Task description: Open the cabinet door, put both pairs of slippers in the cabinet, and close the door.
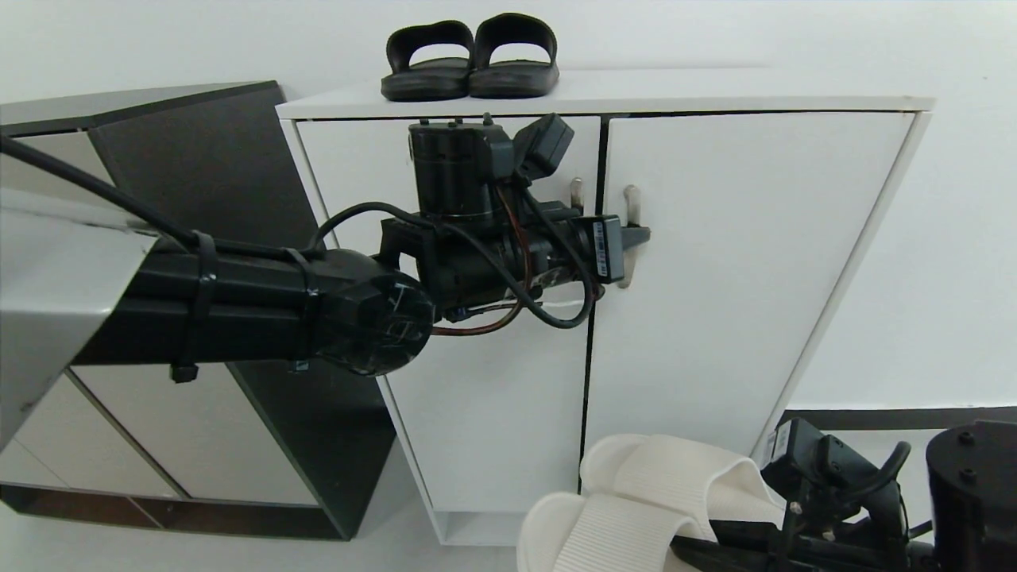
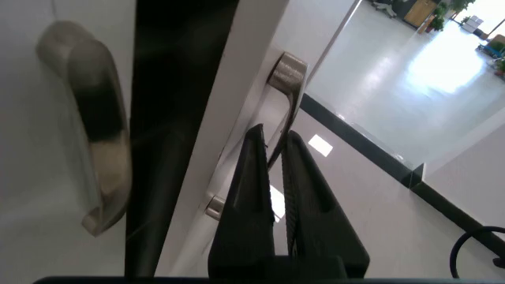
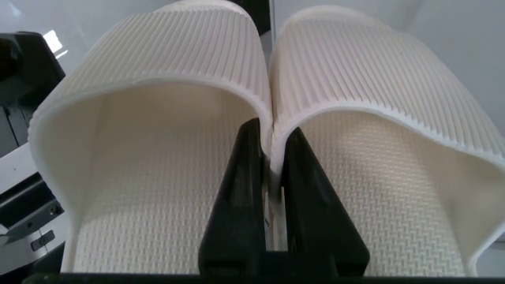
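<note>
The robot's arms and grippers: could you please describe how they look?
The left arm is a black tube with strapped-on black cables, reddish wires and a white barcode label near the wrist. The right arm is black too. The left gripper and right gripper have black tapered fingers.

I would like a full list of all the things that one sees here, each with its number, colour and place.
white cabinet: one, white, centre, both doors closed
left door handle: one, silver, beside the gap between the doors
right door handle: one, silver, across that gap
black slippers: one pair, black, on top of the white cabinet
white slippers: one pair, cream white, low before the cabinet, held
side cabinet: one, dark grey, left of the white cabinet
left gripper: one, black, closing at the right door handle
right gripper: one, black, pinching the white slippers' inner edges
</note>
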Controlling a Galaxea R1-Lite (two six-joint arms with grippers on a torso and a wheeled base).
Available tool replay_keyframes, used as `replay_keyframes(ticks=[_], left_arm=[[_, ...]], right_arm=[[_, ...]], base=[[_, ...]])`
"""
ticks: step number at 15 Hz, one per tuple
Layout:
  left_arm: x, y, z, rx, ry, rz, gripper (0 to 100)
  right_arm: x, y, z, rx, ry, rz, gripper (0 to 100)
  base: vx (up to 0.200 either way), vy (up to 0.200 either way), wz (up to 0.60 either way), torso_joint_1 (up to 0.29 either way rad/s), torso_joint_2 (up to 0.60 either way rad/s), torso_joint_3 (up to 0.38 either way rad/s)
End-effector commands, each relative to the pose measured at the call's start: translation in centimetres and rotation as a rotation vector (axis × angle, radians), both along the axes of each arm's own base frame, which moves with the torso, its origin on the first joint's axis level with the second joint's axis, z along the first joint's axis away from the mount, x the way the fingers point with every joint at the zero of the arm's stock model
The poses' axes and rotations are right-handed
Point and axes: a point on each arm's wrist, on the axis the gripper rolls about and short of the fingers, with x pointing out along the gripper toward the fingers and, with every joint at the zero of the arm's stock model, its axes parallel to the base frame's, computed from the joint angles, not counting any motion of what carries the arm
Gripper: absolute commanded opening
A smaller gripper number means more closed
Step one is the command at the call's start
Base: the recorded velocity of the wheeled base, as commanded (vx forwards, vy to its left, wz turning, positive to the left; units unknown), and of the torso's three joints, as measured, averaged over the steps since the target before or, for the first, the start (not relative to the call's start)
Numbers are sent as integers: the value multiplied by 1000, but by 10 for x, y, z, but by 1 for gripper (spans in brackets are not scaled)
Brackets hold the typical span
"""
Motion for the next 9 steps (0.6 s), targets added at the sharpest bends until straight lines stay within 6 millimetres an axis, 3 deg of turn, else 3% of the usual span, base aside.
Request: replay_keyframes(ticks=[1, 5, 9], left_arm=[[-5, 5, 4, -6, -3, 2, 0], [-39, 19, 14, -7, -5, -33, 0], [-60, 35, 16, -2, -8, -39, 0]], right_arm=[[-3, 1, -1, -1, 2, 15, 0], [-14, -3, -4, 7, 27, 104, 0], [-22, -7, -4, 25, 39, 167, 0]], base=[[0, 0, 0, 0, 0, 0], [0, 0, 0, 0, 0, 0], [0, 0, 0, 0, 0, 0]])
